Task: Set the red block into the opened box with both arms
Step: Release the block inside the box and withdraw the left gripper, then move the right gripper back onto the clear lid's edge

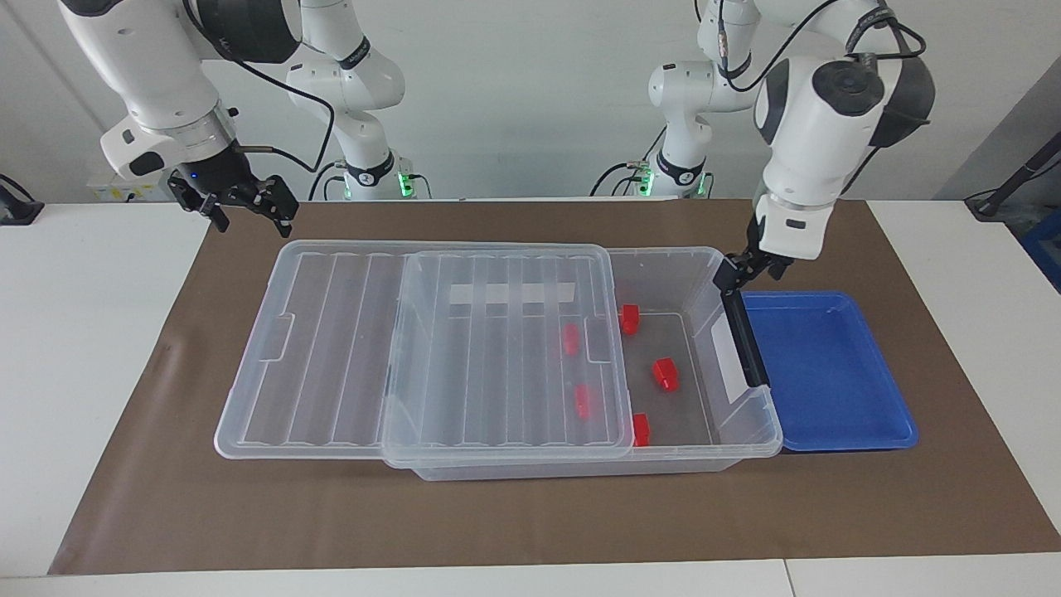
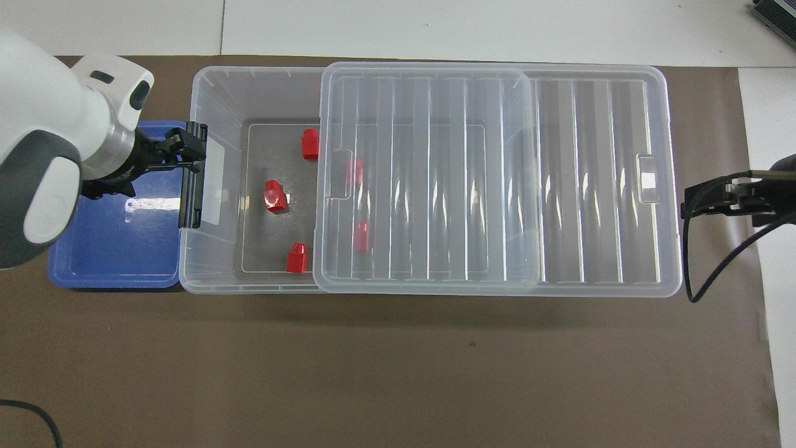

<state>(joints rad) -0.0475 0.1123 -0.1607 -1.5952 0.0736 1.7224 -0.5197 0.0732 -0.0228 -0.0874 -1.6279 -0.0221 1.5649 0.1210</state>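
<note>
The red block (image 1: 665,374) is lying loose on the floor of the box (image 1: 704,282), in the uncovered part toward the left arm's end of the desk (image 1: 99,332). Four more red blocks are sitting in the box around it, two of them under the slid-back lid (image 1: 414,348). It looks light, rigid and smooth-sided, so it is probably best pinched across its broad flat sides, low on the chunky body, not on the narrower stepped end.

The left tool (image 1: 750,267) is hanging over the black end handle (image 1: 744,340) at the box's end, beside the blue tray (image 1: 829,373), with its fingers apart and nothing between them; whether it is touching the rim I cannot tell. The right tool (image 1: 236,201) is waiting in the air over the desk corner at the right arm's end, fingers also apart and empty. With every block in view inside the box, the placing appears done.
</note>
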